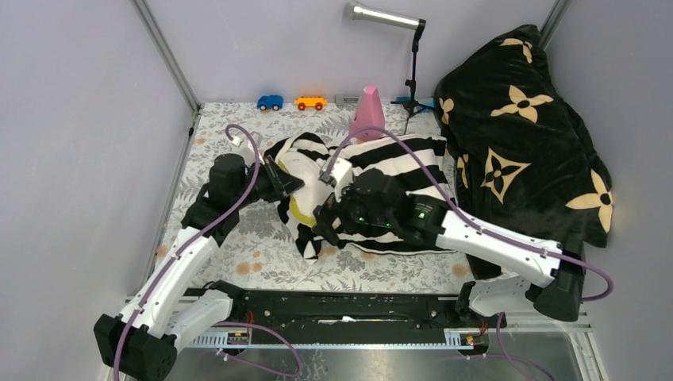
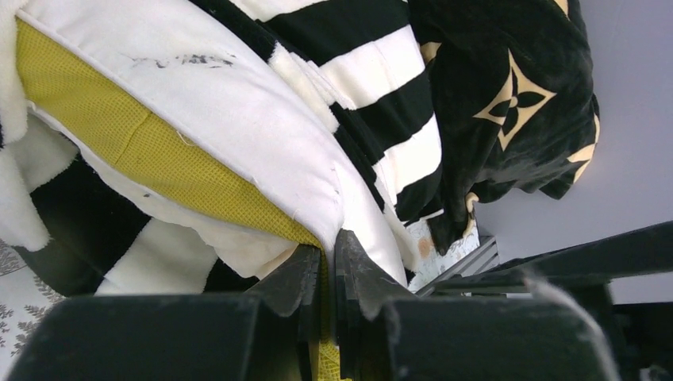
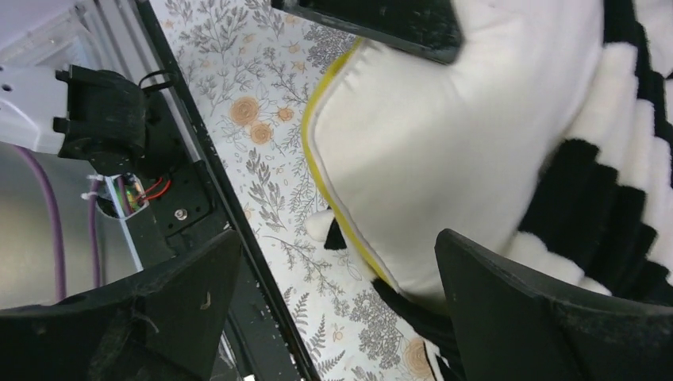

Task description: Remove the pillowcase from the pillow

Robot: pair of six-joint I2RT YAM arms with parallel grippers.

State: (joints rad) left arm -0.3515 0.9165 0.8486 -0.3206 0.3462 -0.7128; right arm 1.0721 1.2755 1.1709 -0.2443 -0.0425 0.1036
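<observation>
The left tool (image 2: 327, 246) was clamped shut on the yellow edge band (image 2: 119, 135) of the pillow (image 3: 444, 135). The pillow lay across the middle of the counter (image 1: 262, 254) with one cream corner bared at its near left end. The pillowcase (image 1: 397, 155) was bunched over the rest of it, toward the black flowered blanket (image 1: 516, 135). The right tool (image 3: 333, 262) hung above the bared corner with its jaws spread wide, holding nothing.

The step in hand looked to be taking a second grip so that cover and pillow could be drawn apart. Done well, the right tool would bite the bared pillow only, at its yellow edge band (a bite that also caught the striped cover would drag both along together). It would then keep hold of the pillow, with the left tool letting go of the band to take a new grip.
</observation>
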